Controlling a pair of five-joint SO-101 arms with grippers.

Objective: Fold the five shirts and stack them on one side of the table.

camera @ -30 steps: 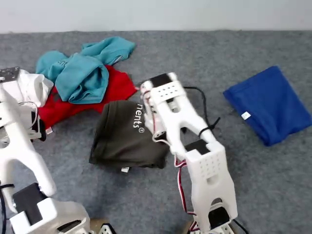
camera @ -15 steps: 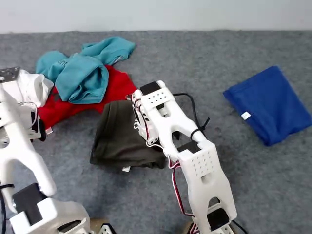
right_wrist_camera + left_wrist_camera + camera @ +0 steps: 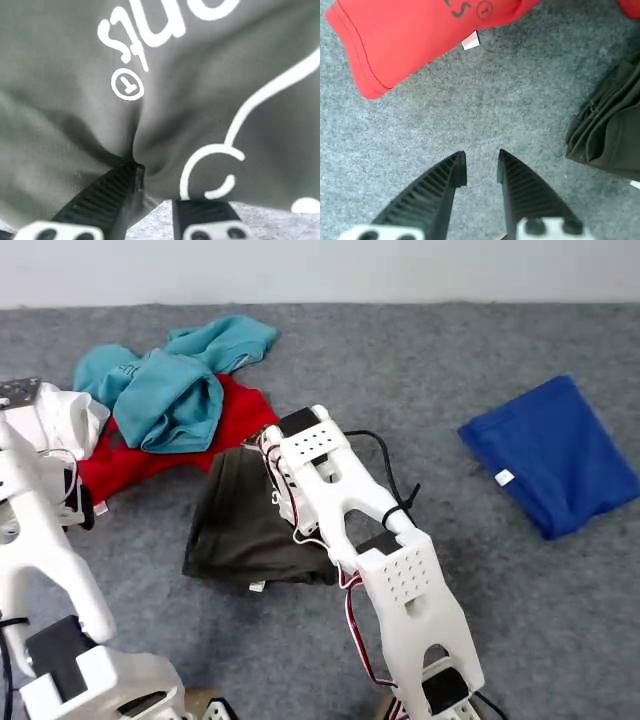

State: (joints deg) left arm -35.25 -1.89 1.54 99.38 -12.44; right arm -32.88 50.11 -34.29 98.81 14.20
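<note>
High view: the dark shirt [image 3: 240, 525] lies near the middle of the grey table [image 3: 430, 360], its upper edge touching the red shirt [image 3: 215, 430]. The teal shirt [image 3: 170, 385] lies crumpled on top of the red one, toward the far left. The blue shirt [image 3: 550, 455] lies folded by itself on the right side, well apart from the others. The right arm [image 3: 340, 490] reaches across the dark shirt's right edge.

In the right wrist view the right claw [image 3: 156, 187] is down on the dark shirt's printed side. Its fingers are nearly together, with a puckered fold of cloth at the left one's tip.

In the left wrist view the left claw [image 3: 481, 167] hangs above bare table, its fingers slightly spread with nothing between them. The red shirt's hem and a small white tag [image 3: 470, 41] lie beyond its fingertips, and the dark shirt's folded edge lies off to one side.
</note>
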